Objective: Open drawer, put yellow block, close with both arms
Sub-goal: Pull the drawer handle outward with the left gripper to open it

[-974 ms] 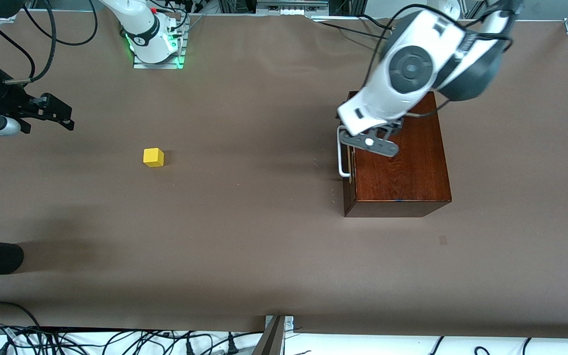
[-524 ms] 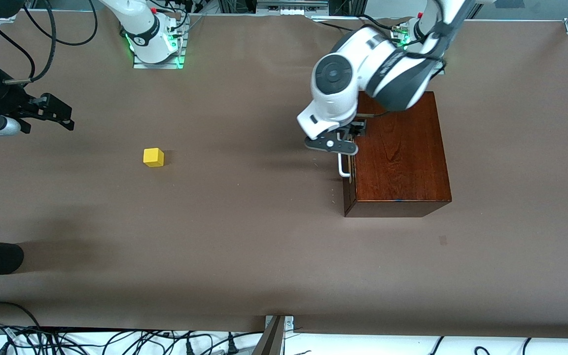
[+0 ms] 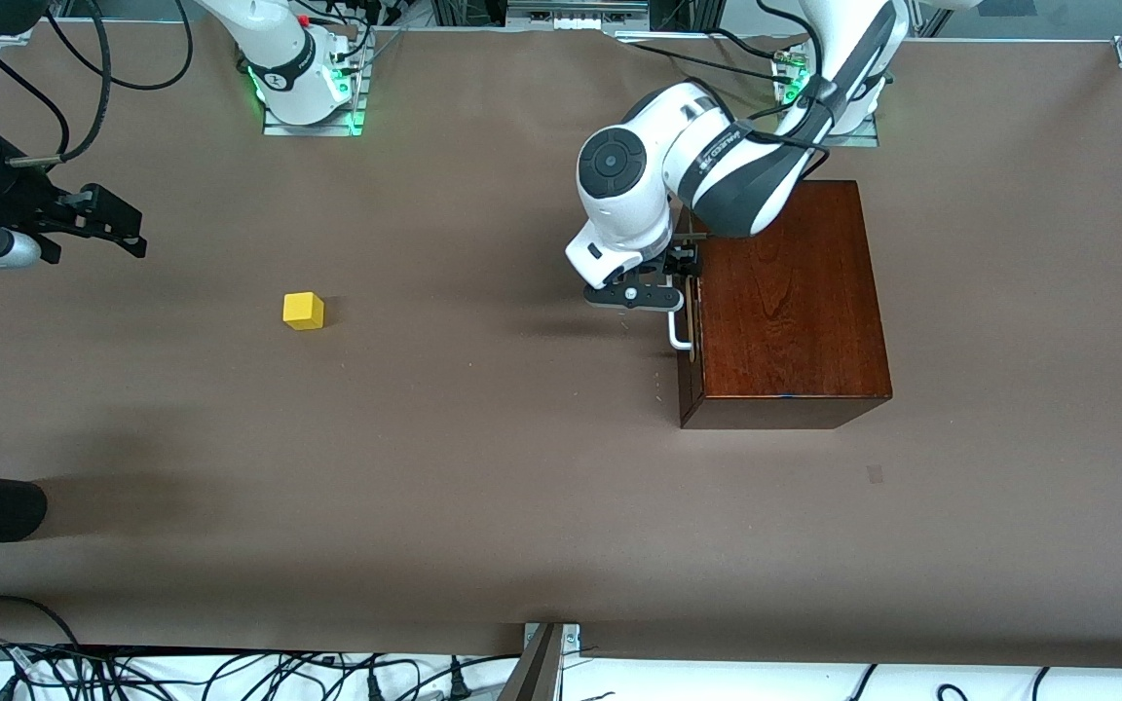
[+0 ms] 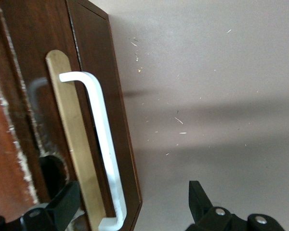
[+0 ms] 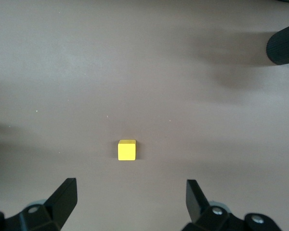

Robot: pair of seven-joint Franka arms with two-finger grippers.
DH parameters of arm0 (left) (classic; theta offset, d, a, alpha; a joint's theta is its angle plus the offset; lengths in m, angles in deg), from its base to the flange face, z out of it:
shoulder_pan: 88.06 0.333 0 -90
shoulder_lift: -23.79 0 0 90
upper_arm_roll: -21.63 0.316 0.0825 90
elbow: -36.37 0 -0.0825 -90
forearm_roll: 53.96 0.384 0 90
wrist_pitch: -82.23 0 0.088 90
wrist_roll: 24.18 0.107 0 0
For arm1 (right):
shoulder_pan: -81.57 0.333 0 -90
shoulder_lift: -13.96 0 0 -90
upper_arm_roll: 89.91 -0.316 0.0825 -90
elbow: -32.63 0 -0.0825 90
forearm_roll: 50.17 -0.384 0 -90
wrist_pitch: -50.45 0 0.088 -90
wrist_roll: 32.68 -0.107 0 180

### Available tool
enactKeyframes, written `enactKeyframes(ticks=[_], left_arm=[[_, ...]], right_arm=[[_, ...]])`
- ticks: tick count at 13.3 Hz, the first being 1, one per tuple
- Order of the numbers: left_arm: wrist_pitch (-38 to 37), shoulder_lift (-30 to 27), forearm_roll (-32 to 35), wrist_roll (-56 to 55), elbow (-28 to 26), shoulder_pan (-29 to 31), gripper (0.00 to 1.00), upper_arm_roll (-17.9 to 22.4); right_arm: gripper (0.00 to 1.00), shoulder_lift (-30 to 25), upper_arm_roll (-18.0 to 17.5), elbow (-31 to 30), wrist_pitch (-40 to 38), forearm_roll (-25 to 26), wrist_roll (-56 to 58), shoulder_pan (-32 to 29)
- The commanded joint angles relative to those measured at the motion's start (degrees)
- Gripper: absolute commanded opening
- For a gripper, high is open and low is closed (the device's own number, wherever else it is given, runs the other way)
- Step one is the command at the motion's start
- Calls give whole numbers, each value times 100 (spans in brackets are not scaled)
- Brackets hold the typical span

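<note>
- Drawer [image 3: 690, 321] is shut in its brown box [image 3: 785, 302], white handle [image 3: 678, 326] facing the right arm's end of the worktop [image 3: 483, 467]; opening it is the step in hand, and nothing has been pulled yet.
- Left gripper [image 3: 641, 295] is still coming down above the drawer front, not yet at the handle, fingers spread wide apart.
- From the left wrist view, the handle [image 4: 103, 149] runs between the two fingers [image 4: 202, 197]: one finger is over the wood of the drawer front, the other over bare worktop, so the bar is lined up but not gripped.
- Next move, as I read it: come down further so the bar lies squarely between the fingers, pinch, then draw straight out from the box. A crooked pull could drag the whole box along.
- Right gripper [image 3: 84, 226] waits above the worktop near the right arm's end, fingers apart and empty.
- Yellow block [image 3: 303, 311] rests on the worktop well apart from the box; in the right wrist view the block [image 5: 126, 149] lies ahead of the fingers [image 5: 62, 197], roughly centred in the gap between them but not within it.
- That pick looks ready to go once the drawer is out.
</note>
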Motion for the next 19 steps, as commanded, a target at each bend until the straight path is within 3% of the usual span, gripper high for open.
enactKeyframes(ticks=[1,5,19], left_arm=[[192,66,360,-273,-167,-39,100,10],[218,339,818,-713,-167,-162,100,1],[1148,726,749,-1503,-62,-320,100,-17]], right_arm=[[100,13,-21,76,-72,-27,35,-45],[100,13,-21,76,-72,-27,35,-45],[100,13,-21,76,-72,-27,35,-45]])
